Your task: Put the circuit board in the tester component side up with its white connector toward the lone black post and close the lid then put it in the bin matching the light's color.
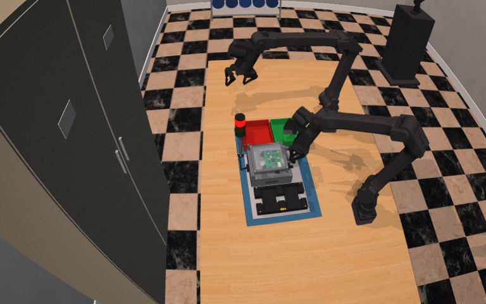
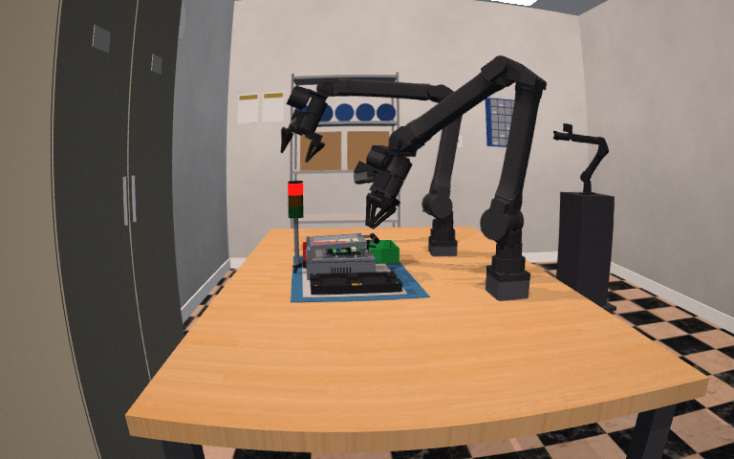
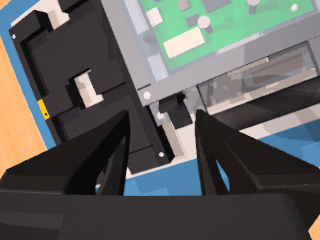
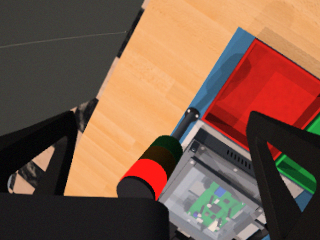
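Note:
The green circuit board [image 1: 273, 158] [image 3: 225, 30] [image 4: 215, 205] lies component side up in the grey tester [image 1: 271, 180] [image 2: 340, 267], under the clear lid [image 1: 255, 163]. The lid is down or almost down; I cannot tell if it is latched. The signal light [image 1: 240, 123] [image 2: 294, 187] [image 4: 150, 176] is red. My left gripper [image 1: 292, 158] [image 2: 370, 224] [image 3: 162, 119] is partly open and empty, above the lid's side by the small black tab [image 3: 183, 119]. My right gripper [image 1: 235, 84] [image 2: 294, 156] [image 4: 161, 120] is wide open and empty, high behind the light.
The red bin [image 1: 257, 133] [image 4: 280, 90] and green bin [image 1: 281, 134] [image 2: 386, 251] [image 4: 300, 172] stand side by side behind the tester. The black tray [image 1: 265, 200] [image 2: 335, 284] [image 3: 62, 60] lies empty in front of it. The light's thin pole stands at the tester's left.

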